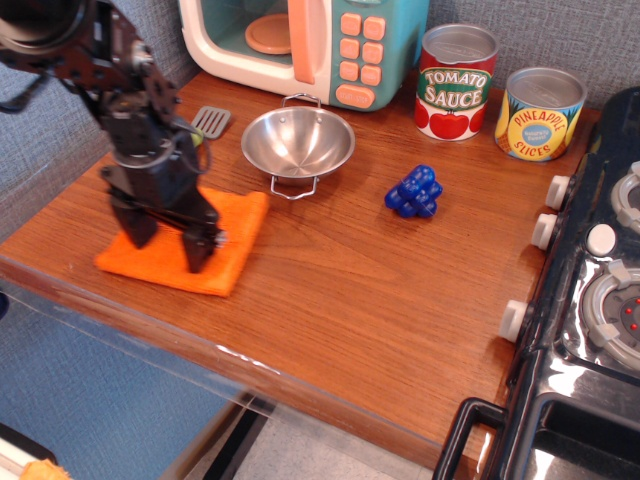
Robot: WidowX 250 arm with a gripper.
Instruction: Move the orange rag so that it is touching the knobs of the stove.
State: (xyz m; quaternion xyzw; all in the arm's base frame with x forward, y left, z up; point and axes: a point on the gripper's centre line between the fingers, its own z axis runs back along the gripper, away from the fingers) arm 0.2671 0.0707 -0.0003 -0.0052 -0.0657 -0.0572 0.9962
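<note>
The orange rag [236, 238] lies flat on the wooden counter at the front left. My black gripper [168, 242] stands on it with both open fingertips pressed down on the cloth. The black stove [600, 330] is at the right edge of the view. Its three white knobs [543, 231] sit in a row along its left side, far to the right of the rag. The rag does not touch them.
A steel bowl [297, 141] stands just behind the rag. A spatula with a green handle [208, 122] lies behind my gripper. Blue toy grapes [414, 191] sit mid-counter. A teal toy microwave [300, 45], a tomato sauce can [455, 81] and a pineapple can [539, 113] line the back.
</note>
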